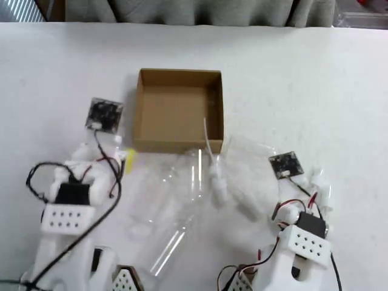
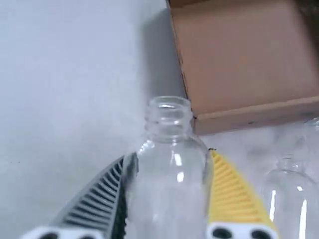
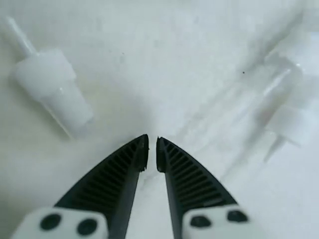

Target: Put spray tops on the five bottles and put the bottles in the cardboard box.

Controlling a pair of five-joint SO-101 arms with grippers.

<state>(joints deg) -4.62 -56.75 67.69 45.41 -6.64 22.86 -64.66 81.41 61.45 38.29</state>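
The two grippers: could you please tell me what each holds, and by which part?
The left gripper clamps a clear bottle by its body, just below the shoulder, its neck uncapped. The right gripper is shut on nothing.

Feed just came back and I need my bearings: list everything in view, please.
cardboard box: one, brown, open, empty, far middle of table.
held bottle: one, clear, no top, in left end effector.
loose bottles: clear, lying between the arms; count unclear.
spray tops: several, white, loose near right arm.
table: one, white.
left end effector: grey and yellow, shut on held bottle.
right end effector: black, nearly shut, empty.
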